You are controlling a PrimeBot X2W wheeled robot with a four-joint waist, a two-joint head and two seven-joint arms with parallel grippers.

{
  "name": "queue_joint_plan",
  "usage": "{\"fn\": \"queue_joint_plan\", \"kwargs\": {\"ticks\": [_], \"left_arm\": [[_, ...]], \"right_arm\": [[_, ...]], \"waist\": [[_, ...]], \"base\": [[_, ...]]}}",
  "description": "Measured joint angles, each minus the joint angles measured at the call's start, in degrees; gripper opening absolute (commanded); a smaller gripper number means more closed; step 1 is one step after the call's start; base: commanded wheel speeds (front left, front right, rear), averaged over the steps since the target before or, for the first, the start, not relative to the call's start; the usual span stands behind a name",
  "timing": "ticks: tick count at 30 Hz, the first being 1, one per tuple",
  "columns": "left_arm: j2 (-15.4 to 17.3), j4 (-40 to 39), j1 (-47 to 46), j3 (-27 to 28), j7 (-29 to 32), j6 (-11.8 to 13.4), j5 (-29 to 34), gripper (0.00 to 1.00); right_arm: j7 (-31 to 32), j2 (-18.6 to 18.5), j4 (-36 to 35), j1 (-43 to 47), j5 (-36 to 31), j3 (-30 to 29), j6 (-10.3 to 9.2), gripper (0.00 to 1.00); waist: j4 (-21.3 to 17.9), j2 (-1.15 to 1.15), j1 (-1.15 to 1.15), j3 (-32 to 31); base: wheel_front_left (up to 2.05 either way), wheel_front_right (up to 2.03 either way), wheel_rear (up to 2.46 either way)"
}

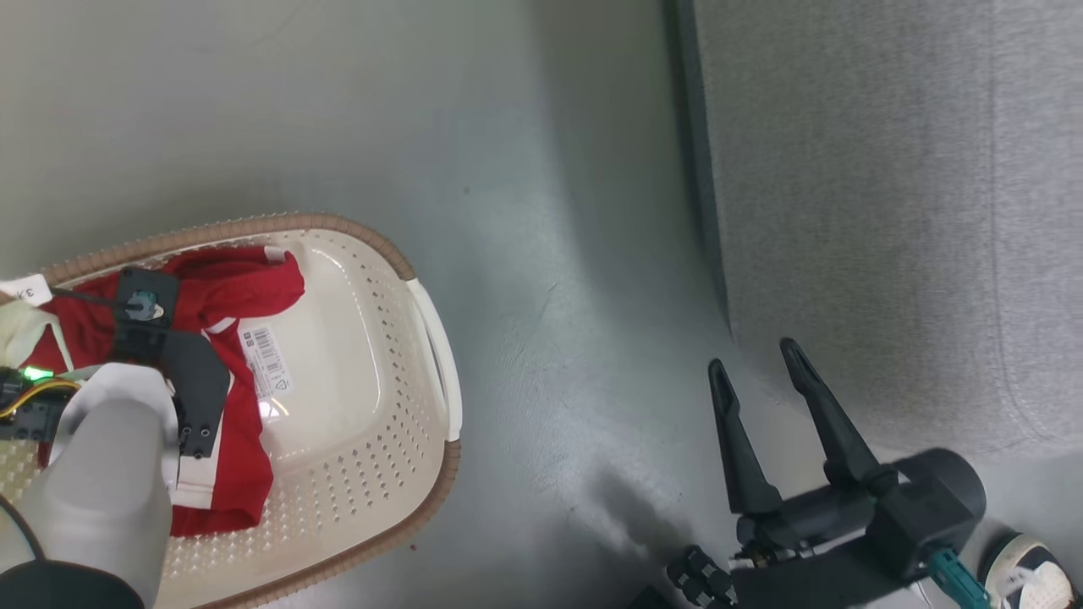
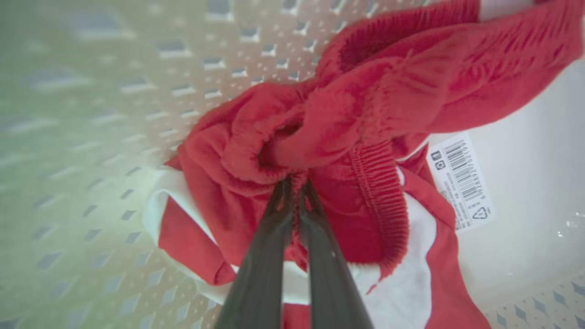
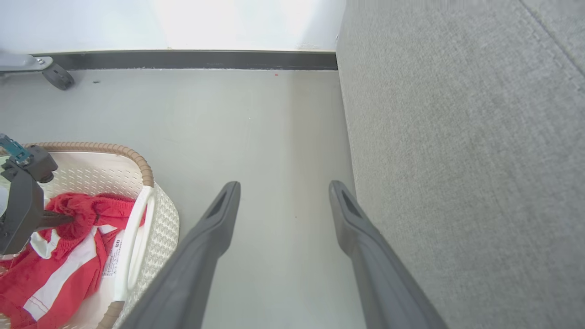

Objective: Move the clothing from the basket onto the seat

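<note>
Left pincer (image 2: 295,180) is shut tight on a bunched fold of the soft red fabric clothing with white panels (image 2: 365,114). The clothing lies inside the cream-white perforated plastic basket with brown rim (image 1: 355,224), on its left side, with a white barcode label (image 1: 266,364) just beside it on the basket bottom. Risks: the pinch is thin, so the fold may slip on lifting. Trailing cloth may catch the rim and drag the light basket, or drop onto the bare grey floor (image 1: 550,338). Right pincer (image 1: 753,355) hovers wide open and empty over the floor, between the basket and the large grey woven-fabric seat (image 1: 888,211), likely in the carry path. No clothing on the seat part in view.
</note>
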Motion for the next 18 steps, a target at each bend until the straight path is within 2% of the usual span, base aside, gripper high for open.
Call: {"fn": "queue_joint_plan", "kwargs": {"ticks": [10, 18], "left_arm": [[0.09, 1.03, 4.39, 2.24, -4.3, -1.01, -2.67, 0.0], [-3.13, 1.15, 6.36, 1.65, -7.92, -3.08, -3.11, 0.0]], "right_arm": [[-0.01, 0.74, 4.26, -6.18, 0.19, 1.42, 1.89, 1.0], [0.0, 0.76, 7.49, -9.44, 1.01, -0.8, 2.29, 1.0]], "waist": [[-1.71, 0.0, 0.0, -4.66], [-2.23, 0.0, -0.01, -10.53]], "base": [[0.0, 0.0, 0.0], [0.0, 0.0, 0.0]]}}
